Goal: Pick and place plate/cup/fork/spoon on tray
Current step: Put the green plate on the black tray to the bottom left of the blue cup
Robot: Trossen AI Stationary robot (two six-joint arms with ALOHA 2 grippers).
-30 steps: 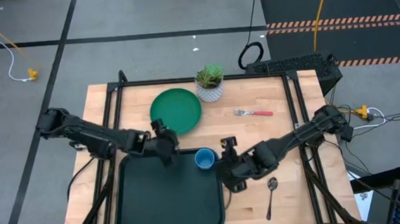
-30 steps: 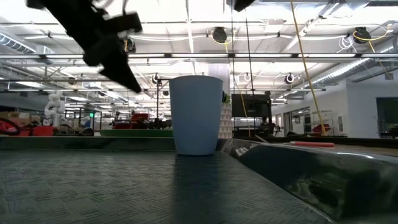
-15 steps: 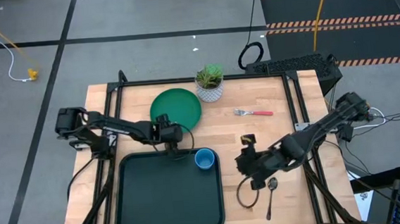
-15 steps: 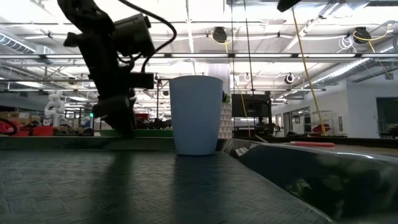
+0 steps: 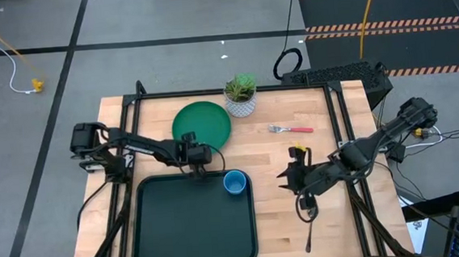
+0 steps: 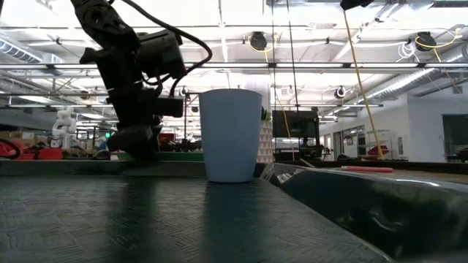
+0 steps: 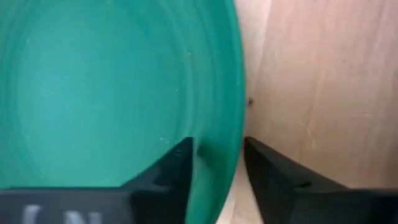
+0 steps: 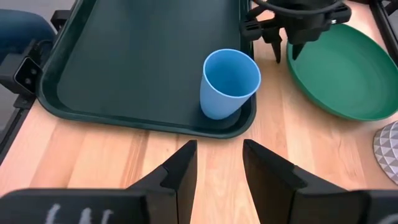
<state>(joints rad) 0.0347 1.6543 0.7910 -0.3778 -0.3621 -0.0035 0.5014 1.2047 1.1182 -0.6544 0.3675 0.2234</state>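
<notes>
The green plate point(image 5: 202, 124) lies flat on the wooden table, beyond the tray's far edge. My left gripper point(image 5: 197, 159) is open and points down at the plate's near rim point(image 7: 231, 124). One finger point(image 7: 177, 171) stands over the plate's inside and the other point(image 7: 267, 174) over the table outside it. The light-blue cup point(image 5: 235, 181) stands upright in the dark tray's point(image 5: 184, 229) far right corner. My right gripper point(image 5: 284, 178) is open and empty, right of the tray. The red-handled fork point(image 5: 292, 129) and the silver spoon point(image 5: 309, 235) lie on the table.
A white patterned plant pot point(image 5: 241, 95) stands right beside the plate's far right rim. The spoon lies just below my right arm near the front edge. Bare wood point(image 5: 272, 154) lies between the fork, the cup and my right gripper.
My left gripper has moved from above the tray's far edge toward the plate's near rim and come down, so its fingers now straddle the rim. My right gripper has drawn back from the cup toward the table's right edge. The cup stays upright on the tray.
</notes>
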